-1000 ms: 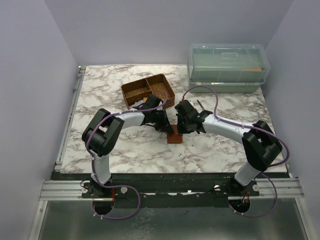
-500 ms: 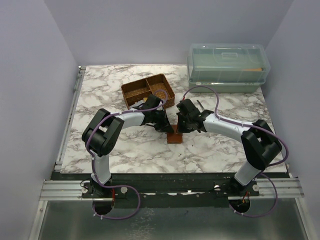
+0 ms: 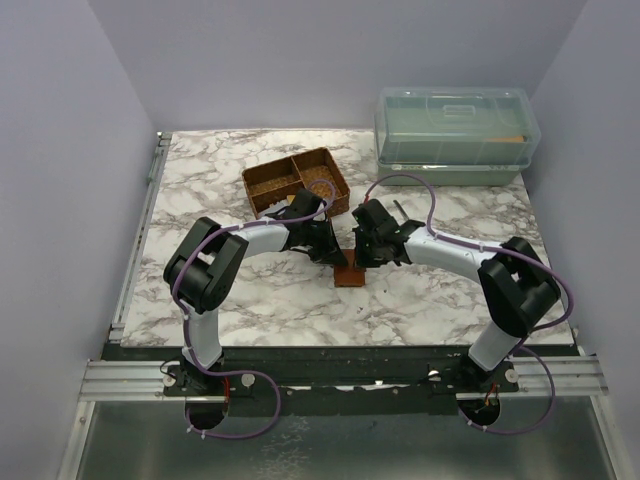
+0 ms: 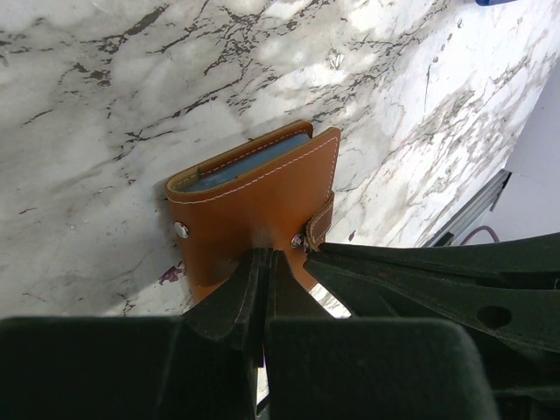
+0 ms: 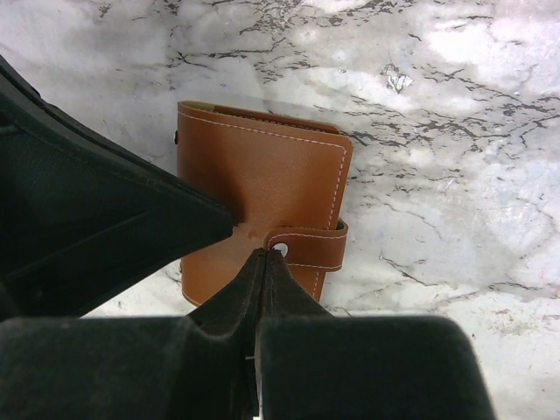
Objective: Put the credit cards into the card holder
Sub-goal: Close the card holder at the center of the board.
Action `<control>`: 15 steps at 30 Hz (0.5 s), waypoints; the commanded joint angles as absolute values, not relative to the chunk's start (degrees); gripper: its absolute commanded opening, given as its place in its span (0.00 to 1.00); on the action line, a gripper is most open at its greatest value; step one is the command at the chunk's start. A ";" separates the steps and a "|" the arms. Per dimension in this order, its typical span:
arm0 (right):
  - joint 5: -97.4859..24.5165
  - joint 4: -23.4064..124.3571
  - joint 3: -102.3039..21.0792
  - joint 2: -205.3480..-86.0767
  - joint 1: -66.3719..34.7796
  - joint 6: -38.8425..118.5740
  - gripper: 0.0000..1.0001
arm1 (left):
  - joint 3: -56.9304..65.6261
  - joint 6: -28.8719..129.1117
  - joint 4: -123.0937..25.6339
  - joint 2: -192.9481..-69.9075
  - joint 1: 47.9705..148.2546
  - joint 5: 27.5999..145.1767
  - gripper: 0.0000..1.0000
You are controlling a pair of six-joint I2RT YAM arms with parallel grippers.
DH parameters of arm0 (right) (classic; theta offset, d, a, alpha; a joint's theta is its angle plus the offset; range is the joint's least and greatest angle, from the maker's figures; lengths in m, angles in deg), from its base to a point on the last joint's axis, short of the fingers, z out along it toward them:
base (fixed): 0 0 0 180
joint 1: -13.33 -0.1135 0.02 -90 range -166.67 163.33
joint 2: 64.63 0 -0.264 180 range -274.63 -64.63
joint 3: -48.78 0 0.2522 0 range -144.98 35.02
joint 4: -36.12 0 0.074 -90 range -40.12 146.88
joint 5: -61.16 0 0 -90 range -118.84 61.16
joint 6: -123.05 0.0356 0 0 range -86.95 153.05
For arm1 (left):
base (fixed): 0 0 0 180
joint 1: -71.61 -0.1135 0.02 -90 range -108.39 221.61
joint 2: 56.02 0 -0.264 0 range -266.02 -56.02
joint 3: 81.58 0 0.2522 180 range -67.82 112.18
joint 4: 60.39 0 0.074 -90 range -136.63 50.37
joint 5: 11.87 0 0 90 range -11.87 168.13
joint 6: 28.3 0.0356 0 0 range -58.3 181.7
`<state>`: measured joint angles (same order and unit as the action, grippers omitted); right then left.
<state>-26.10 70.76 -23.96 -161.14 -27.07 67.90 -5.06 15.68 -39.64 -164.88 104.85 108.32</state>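
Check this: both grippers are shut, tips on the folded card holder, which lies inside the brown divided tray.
Wrong on one count: the card holder lies on the marble table, nearer the arms than the brown divided tray, as the top external view shows. The left gripper and right gripper are shut, tips on it.

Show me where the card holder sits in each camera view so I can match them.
Top external: card holder mid-frame, at the centre of the marble table.
Left wrist: card holder centre frame, folded shut, strap at right.
Right wrist: card holder centre frame, strap at lower right.
Shared landmark: the marble table under it; the strap links both wrist views.
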 commanded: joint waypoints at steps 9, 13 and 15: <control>-28.49 70.63 -25.86 -163.22 -26.88 67.04 0.00 | -6.41 16.68 -38.45 -163.69 104.84 107.92 0.00; -28.49 70.43 -25.57 -163.68 -26.79 67.28 0.00 | -6.43 16.70 -38.39 -163.60 104.84 107.92 0.00; -30.27 70.01 -25.16 -163.76 -26.36 67.50 0.00 | -6.49 16.70 -38.41 -163.58 104.83 107.92 0.00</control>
<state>-27.30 70.72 -24.68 -162.15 -27.03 67.51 -5.10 15.68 -39.66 -164.88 104.85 108.32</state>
